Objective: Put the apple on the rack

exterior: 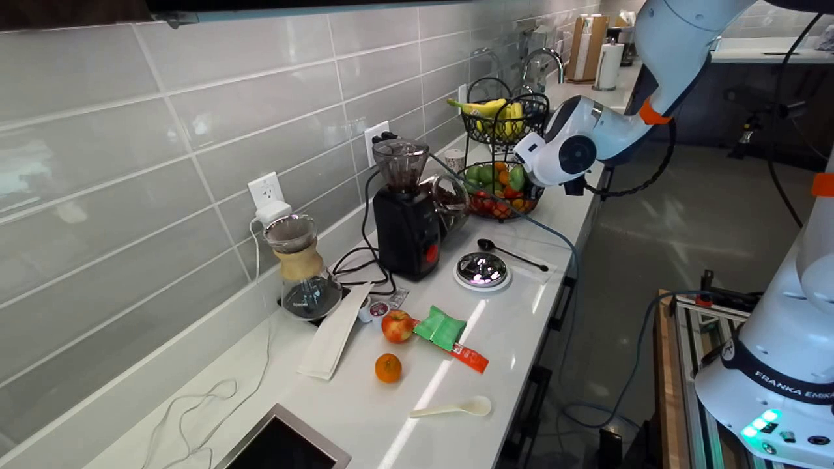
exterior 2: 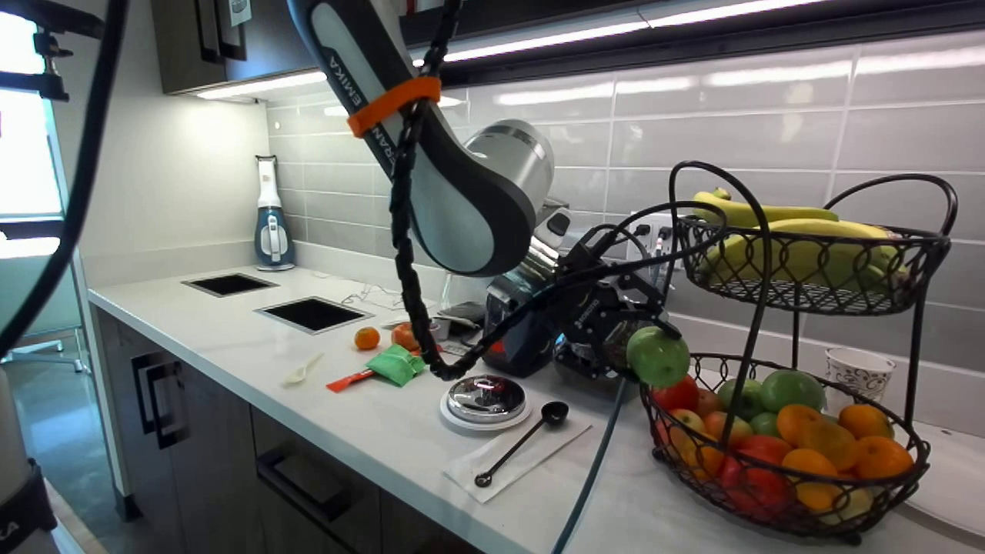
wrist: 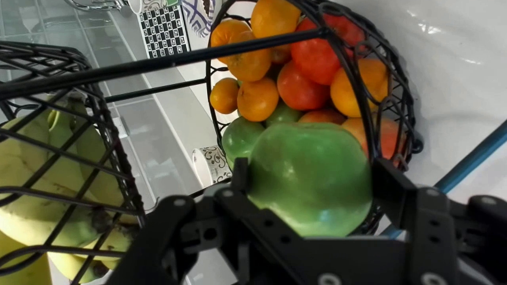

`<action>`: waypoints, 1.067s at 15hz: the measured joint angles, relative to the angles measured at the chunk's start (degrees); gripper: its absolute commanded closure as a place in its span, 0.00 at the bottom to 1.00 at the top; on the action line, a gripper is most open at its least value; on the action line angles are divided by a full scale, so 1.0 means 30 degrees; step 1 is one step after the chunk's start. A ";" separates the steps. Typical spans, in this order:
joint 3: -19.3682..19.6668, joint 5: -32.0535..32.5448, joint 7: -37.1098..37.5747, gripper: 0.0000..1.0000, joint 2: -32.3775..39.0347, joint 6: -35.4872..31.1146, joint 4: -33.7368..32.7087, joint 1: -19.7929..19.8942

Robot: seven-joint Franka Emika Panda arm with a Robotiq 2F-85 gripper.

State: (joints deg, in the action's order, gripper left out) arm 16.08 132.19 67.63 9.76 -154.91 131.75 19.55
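The light-green apple is held up between the fingers of my gripper. In the wrist view the apple fills the gap, with a black finger against each side. The rack is a black wire stand with two baskets, seen in both exterior views. Its upper basket holds bananas; its lower basket holds oranges, red fruits and other green fruits. The apple is at the near-side rim of the lower basket, below the upper basket's level. I cannot tell whether it touches the rim. In an exterior view the wrist hides most of the gripper.
A black grinder stands beside the rack. A round silver-topped device and a black scoop lie before it. A blue cable crosses the counter. A paper cup stands behind the rack. A green packet lies farther off.
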 measured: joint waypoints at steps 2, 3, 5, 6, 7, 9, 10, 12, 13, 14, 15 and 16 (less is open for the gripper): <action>-0.0003 0.0574 0.0539 0.48 0.0450 -0.0192 -0.0541 0.0172; -0.0011 0.0806 0.0748 0.48 0.0670 -0.0259 -0.0795 0.0230; -0.0030 0.1111 0.1114 0.48 0.1107 -0.0289 -0.1207 0.0304; -0.0034 0.1191 0.1215 0.48 0.1316 -0.0291 -0.1382 0.0324; -0.0042 0.1262 0.1333 0.48 0.1517 -0.0292 -0.1536 0.0347; -0.0053 0.1303 0.1492 0.15 0.1867 -0.0292 -0.1810 0.0394; -0.0053 0.1303 0.1558 0.05 0.2013 -0.0292 -0.1929 0.0409; -0.0053 0.1288 0.1798 0.00 0.2223 -0.0348 -0.2117 0.0451; -0.0047 0.1200 0.1845 0.00 0.2261 -0.0453 -0.2213 0.0486; -0.0021 0.0988 0.1851 0.00 0.2260 -0.0560 -0.2293 0.0513; 0.0005 0.0670 0.1850 0.00 0.2242 -0.0680 -0.2382 0.0548; 0.0026 0.0318 0.1850 0.00 0.2184 -0.0788 -0.2444 0.0575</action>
State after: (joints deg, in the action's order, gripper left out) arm 16.16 133.14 73.18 16.31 -157.28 124.42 21.28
